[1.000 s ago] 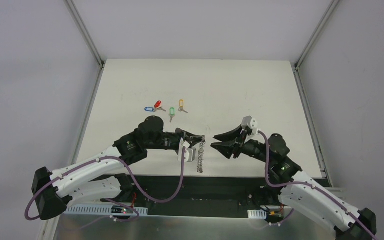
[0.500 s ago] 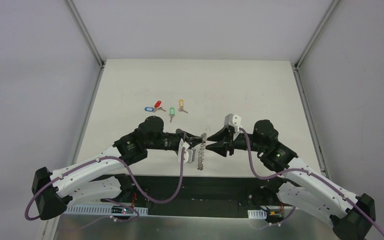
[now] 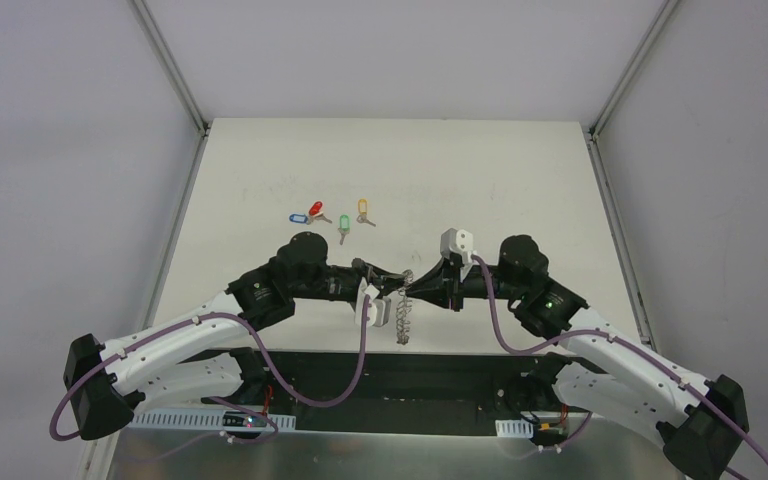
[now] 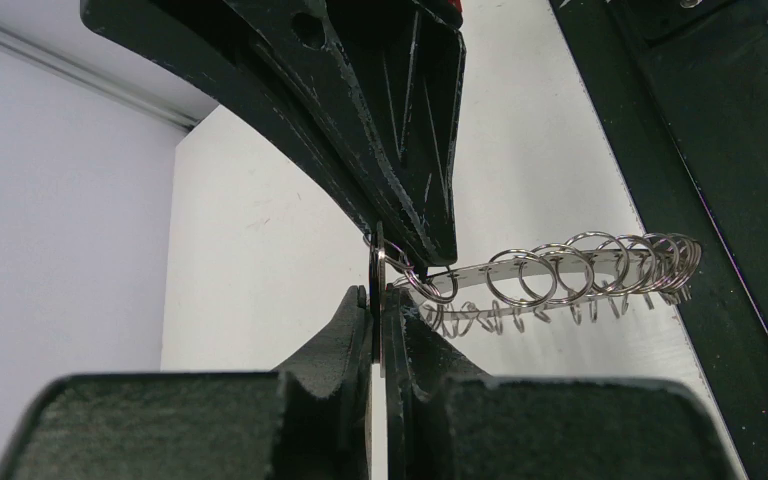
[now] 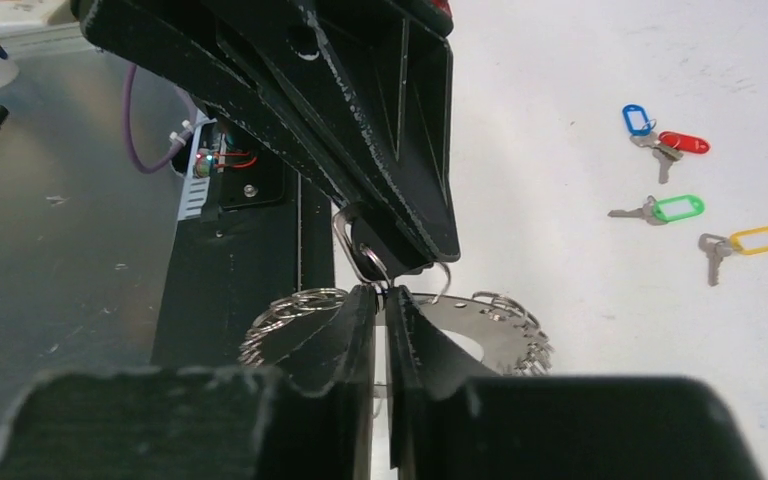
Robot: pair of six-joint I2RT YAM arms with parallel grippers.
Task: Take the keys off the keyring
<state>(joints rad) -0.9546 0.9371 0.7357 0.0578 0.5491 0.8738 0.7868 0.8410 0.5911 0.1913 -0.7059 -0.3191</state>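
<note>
The keyring (image 3: 403, 318), a silvery disc edged with many small loops, hangs on edge above the table's near edge. My left gripper (image 3: 397, 276) is shut on a thin metal loop at its top; the left wrist view shows that gripper (image 4: 376, 295) pinching it, with the keyring (image 4: 560, 270) trailing right. My right gripper (image 3: 412, 287) meets it tip to tip. In the right wrist view the right gripper (image 5: 381, 292) has closed to a sliver on a wire loop just above the keyring (image 5: 500, 320). Blue (image 3: 297, 216), red (image 3: 315, 208), green (image 3: 344, 221) and yellow (image 3: 363, 207) tagged keys lie on the table.
The white table (image 3: 480, 180) runs back to grey walls with metal rails at the corners. A dark strip (image 3: 410, 370) runs along the near edge under the keyring. The loose keys lie left of centre, behind the left arm.
My right gripper has moved left up to the left gripper's tips and closed its jaws there. The left arm and the hanging keyring have stayed put.
</note>
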